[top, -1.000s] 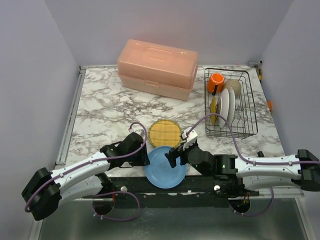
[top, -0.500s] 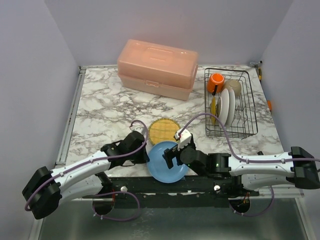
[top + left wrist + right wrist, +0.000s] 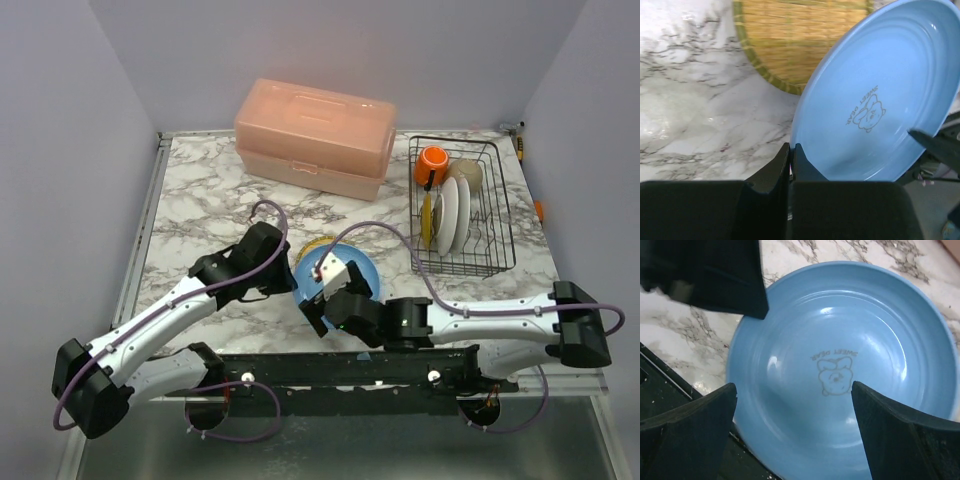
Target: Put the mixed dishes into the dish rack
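Observation:
My left gripper (image 3: 291,277) is shut on the left rim of the blue plate (image 3: 362,268) and holds it tilted above the table; its fingertips (image 3: 791,146) pinch the rim of the blue plate (image 3: 880,90). My right gripper (image 3: 322,297) is open right in front of the plate, and its open jaws (image 3: 794,386) frame the blue plate (image 3: 840,365) without touching it. The yellow woven-look plate (image 3: 800,40) lies flat under the blue plate. The dish rack (image 3: 505,215) at the right holds the orange mug (image 3: 432,160), the cream bowl (image 3: 468,174) and white plates (image 3: 452,215).
The big pink box (image 3: 313,138) stands at the back centre. The left gripper's black body (image 3: 710,275) shows close at the right wrist view's top left. The table's dark front edge (image 3: 300,365) runs just below both grippers.
The left gripper has lifted the blue plate off the front edge and tipped it up over the yellow plate. The right gripper has swung left and stays facing the plate.

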Motion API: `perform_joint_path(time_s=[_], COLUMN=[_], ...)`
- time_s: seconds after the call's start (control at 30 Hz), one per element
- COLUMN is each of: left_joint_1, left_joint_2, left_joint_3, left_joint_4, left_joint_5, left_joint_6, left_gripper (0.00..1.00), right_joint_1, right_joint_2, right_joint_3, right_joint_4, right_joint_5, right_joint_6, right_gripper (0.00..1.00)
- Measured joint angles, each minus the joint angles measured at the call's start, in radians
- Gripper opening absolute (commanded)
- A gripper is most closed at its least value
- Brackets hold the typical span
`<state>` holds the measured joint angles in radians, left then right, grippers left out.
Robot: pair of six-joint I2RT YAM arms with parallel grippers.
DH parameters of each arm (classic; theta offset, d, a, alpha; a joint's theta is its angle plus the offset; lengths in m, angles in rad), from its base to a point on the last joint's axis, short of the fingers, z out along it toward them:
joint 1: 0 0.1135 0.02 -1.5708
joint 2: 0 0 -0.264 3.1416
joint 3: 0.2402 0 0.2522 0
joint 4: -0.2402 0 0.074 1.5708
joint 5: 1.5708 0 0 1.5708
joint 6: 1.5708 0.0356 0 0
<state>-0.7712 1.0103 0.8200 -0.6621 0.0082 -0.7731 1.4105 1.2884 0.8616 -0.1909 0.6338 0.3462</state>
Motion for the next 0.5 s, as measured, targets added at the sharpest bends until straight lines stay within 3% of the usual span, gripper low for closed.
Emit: perform_joint_path(time_s=[0.17, 0.37, 0.5], left_joint_1=[0.143, 0.225, 0.242], left_joint_2=[0.018, 0.018, 0.017], left_joint_3=[-0.035, -0.042, -0.042], left_joint_4=[-0.030, -0.053, -0.069], left_joint_5=[0.050, 0.091, 0.115], left_joint_6=[0.032, 0.059, 0.066], left_gripper=[0.00, 0.00, 0.00], right_joint_1=[0.105, 0.182, 0.185], right_joint_2=[0.184, 0.434, 0.503], right_joint_3=[0.158, 0.293, 0.293], right_joint_4=[-0.082, -0.193, -0.201], right_joint_5=[0.142, 0.308, 0.372], right_joint_6=[-0.107, -0.214, -0.319], right_gripper=[0.99, 0.97, 0.95])
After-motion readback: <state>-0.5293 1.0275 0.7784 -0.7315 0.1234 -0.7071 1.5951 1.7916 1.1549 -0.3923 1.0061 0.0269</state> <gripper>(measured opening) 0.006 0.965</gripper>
